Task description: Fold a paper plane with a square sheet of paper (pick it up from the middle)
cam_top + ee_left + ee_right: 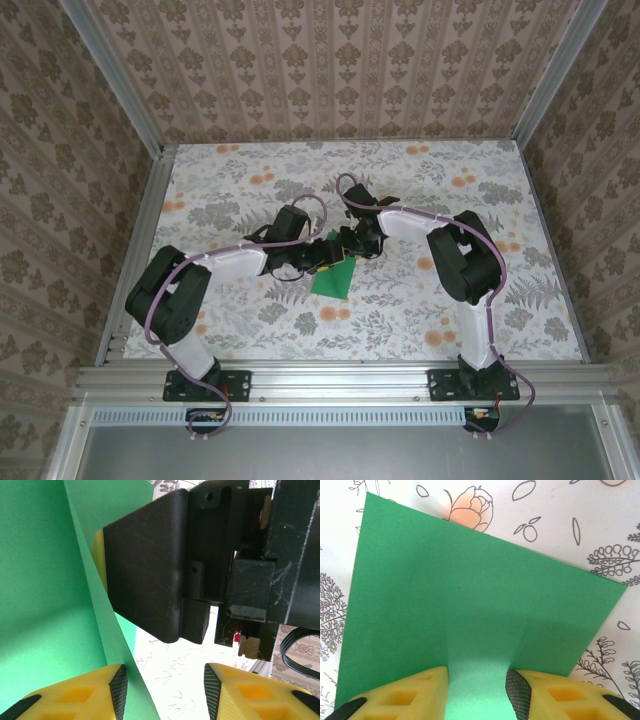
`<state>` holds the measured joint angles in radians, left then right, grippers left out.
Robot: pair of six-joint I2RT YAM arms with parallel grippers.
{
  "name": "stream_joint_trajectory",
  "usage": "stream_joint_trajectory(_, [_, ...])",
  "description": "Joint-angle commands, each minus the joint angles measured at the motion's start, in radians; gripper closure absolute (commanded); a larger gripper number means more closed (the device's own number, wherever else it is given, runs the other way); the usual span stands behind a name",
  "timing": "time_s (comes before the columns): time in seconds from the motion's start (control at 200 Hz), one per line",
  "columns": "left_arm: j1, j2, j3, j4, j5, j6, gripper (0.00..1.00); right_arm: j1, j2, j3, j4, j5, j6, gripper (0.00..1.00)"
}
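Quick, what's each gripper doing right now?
Left gripper: open, gripping nothing.
Right gripper: closed on the green paper sheet.

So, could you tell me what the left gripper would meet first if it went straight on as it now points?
Most likely the black body of the right gripper, dead ahead of the left gripper. The paper runs beside one finger, off that line. Depth is unclear.

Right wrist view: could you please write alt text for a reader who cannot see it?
A bright green square sheet of paper spreads over a floral-print table, its near part passing between the two yellow fingers of the right hand.
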<state>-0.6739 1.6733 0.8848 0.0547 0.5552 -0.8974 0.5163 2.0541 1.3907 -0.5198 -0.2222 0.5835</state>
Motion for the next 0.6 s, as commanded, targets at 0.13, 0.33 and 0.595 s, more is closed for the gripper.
stream_joint_trajectory(0.13, [-0.015, -0.079, -0.059, 0.040, 0.048, -0.011, 0.52, -0.008, 0.122, -0.071, -0.022, 0.067, 0.013, 0.57])
stream_joint_trajectory(0.33, [-0.018, -0.081, -0.050, 0.049, 0.043, -0.013, 0.58, -0.009, 0.121, -0.073, -0.023, 0.067, 0.013, 0.57])
stream_joint_trajectory(0.595, [-0.019, -0.058, -0.049, 0.087, 0.044, -0.027, 0.60, -0.009, 0.110, -0.075, -0.022, 0.059, 0.014, 0.57])
